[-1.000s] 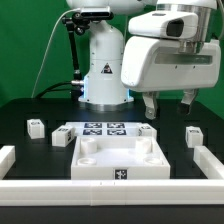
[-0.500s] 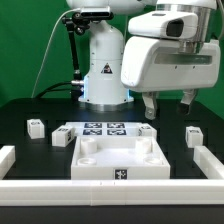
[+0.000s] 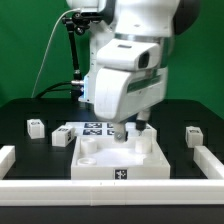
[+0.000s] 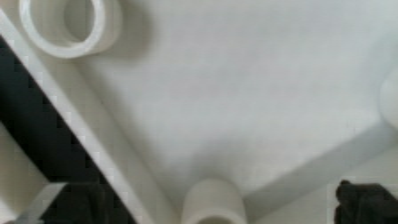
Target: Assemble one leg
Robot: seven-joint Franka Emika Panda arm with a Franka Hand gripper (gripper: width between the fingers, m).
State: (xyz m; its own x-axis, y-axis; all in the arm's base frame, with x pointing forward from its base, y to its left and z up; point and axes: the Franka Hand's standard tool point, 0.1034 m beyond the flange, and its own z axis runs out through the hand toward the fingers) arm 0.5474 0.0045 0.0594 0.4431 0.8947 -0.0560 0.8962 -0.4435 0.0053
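The large white tray-like piece point(image 3: 118, 160) lies at the table's middle. My gripper point(image 3: 130, 133) hangs low over its far edge, with both fingers spread wide. In the wrist view the gripper point(image 4: 214, 205) looks down on the piece's flat white face point(image 4: 249, 100). A raised ring point(image 4: 68, 25) shows there, and a rounded white form stands between the dark fingertips point(image 4: 365, 203), touching neither. Small white legs with tags stand on the table: two at the exterior view's left point(image 3: 36, 126) point(image 3: 62, 135) and one at its right point(image 3: 192, 134). A fourth leg behind my gripper is mostly hidden.
The marker board point(image 3: 98, 127) lies behind the tray-like piece, partly covered by my arm. White border walls point(image 3: 8, 160) point(image 3: 212, 160) run along the table's sides and front. The robot base point(image 3: 100, 70) stands at the back.
My arm has swung from the exterior view's right toward the middle and come down over the tray-like piece's far edge. The legs and the piece have not moved.
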